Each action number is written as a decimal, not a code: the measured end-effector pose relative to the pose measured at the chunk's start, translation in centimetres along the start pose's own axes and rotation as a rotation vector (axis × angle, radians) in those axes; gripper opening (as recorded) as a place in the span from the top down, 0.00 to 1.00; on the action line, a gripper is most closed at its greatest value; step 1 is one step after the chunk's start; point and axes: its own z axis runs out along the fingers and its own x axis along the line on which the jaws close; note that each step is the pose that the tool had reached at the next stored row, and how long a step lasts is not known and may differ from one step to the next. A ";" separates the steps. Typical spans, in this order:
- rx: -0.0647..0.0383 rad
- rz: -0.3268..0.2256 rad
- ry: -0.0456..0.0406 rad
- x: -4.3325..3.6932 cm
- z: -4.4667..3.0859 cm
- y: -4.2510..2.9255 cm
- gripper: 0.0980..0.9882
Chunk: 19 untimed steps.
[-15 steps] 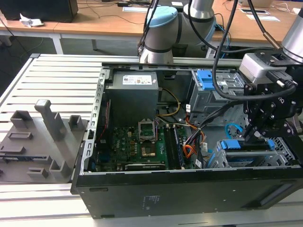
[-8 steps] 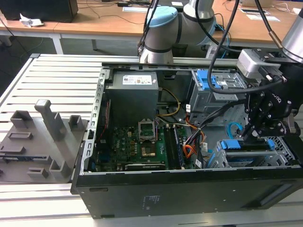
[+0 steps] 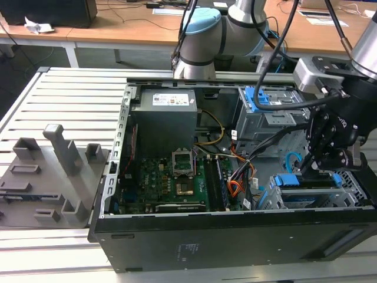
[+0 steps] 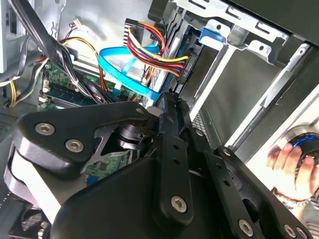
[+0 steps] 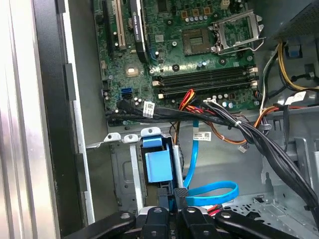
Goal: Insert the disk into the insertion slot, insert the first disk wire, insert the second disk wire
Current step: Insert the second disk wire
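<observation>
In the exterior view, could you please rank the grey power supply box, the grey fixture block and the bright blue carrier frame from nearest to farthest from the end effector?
1. The blue carrier frame, directly beneath the end effector, in the low cage.
2. The power supply box, mid-case, toward the exterior view's left.
3. The grey fixture block, outside the case at the exterior view's far left.

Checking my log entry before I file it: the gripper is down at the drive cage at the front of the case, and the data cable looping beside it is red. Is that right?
One thing is off: the data cable is light blue, not red, as the first wrist view shows. Red appears in the multicoloured wire bundle in the second wrist view. The gripper is indeed down at the drive cage in the exterior view.
</observation>
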 end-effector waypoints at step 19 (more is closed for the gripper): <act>-0.009 0.013 -0.0351 0.31 0.31 -1.16 0.93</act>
